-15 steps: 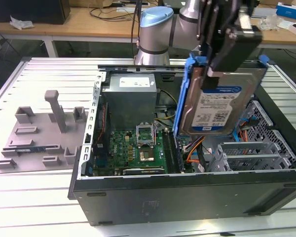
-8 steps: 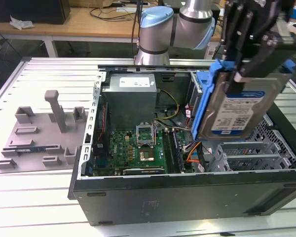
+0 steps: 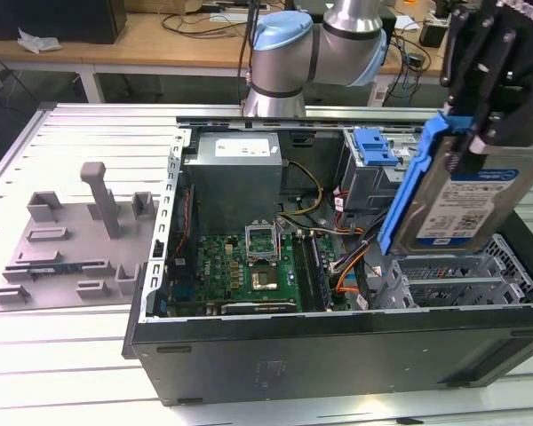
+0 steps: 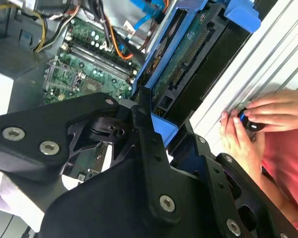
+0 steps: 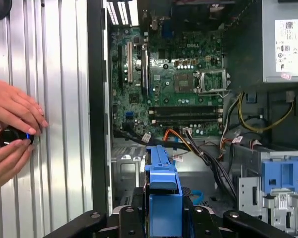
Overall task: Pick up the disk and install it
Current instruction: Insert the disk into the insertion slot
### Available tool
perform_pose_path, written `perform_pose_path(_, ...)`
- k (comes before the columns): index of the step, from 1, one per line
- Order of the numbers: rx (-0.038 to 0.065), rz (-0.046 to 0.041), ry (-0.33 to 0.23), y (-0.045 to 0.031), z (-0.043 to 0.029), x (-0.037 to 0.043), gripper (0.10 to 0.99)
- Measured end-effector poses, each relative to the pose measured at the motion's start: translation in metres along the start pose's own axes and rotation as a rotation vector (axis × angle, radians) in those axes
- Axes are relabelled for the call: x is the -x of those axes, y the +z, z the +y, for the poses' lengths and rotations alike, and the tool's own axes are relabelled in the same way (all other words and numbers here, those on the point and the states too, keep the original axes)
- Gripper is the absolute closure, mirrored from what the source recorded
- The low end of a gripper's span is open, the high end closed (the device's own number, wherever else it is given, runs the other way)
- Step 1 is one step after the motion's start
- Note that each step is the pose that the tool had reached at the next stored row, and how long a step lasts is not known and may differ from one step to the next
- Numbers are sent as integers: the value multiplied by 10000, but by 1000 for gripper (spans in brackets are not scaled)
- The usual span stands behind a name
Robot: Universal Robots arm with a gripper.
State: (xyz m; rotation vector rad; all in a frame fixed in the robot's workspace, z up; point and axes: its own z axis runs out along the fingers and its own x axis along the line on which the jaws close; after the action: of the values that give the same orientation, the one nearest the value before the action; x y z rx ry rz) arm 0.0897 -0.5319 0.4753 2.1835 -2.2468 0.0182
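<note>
Fingers half open on its blue bracket hold the disk on edge at three o'clock in the exterior view, above the open case's drive cage; likely dense, rigid and shock-sensitive, best gripped by that bracket.

There is one robot arm with one gripper. There is one disk. There is one open computer case. Inside it are one green circuit board, one grey power box and one blue latch. There is one grey plastic stand and one metal table. A person shows two hands, one hand and a second hand, with one small black round knob.
</note>
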Motion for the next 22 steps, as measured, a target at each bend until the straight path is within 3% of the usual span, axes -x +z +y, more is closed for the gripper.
perform_pose_path(2, 19, 0, 0, 13, -172, -4, 718)
perform_pose_path(3, 21, -1, -2, 20, -188, -4, 718)
perform_pose_path(15, 49, 2, -2, 28, -203, -15, 718)
perform_pose_path(22, 50, 2, -1, 65, -217, -60, 718)
